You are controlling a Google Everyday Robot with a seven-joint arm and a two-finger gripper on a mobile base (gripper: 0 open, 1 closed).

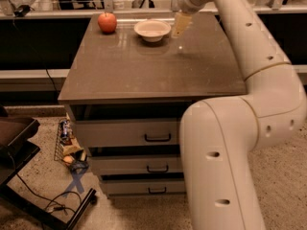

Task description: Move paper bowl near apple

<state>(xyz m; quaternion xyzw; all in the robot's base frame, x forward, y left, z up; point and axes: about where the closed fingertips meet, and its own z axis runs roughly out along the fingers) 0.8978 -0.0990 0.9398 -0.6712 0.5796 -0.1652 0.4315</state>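
The off-white paper bowl [152, 29] sits upright on the brown tabletop [153, 66] near its far edge. The red apple [107, 22] stands to the bowl's left, a short gap away. My gripper [181, 24] hangs just to the right of the bowl, close to its rim, low over the table. My white arm reaches in from the lower right and curves up over the table's right side.
The table is a cabinet with three drawers [158, 137] in front. A dark chair base [19, 143] and a rack of small items [67, 145] stand on the floor at left. A rail and counters run behind the table.
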